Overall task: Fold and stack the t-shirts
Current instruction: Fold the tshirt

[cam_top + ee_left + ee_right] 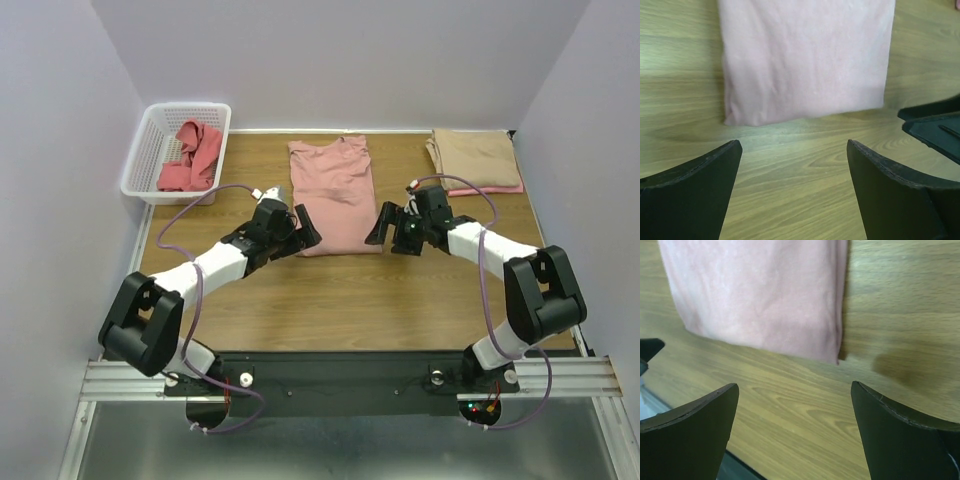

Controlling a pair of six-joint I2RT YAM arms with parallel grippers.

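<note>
A dusty pink t-shirt (334, 195) lies flat on the wooden table, folded into a long strip with its collar at the far end; its near hem shows in the left wrist view (805, 60) and the right wrist view (760, 295). A tan t-shirt (475, 158) lies folded at the back right on top of a pink one whose edge peeks out. A coral-red t-shirt (192, 157) is bunched in the basket. My left gripper (303, 232) stands open at the strip's near left corner, my right gripper (383, 228) open at its near right corner. Both hold nothing.
A white plastic lattice basket (150, 150) sits at the back left corner of the table. Grey walls close in the left, back and right sides. Bare wood (350, 300) lies between the shirt's hem and the arm bases.
</note>
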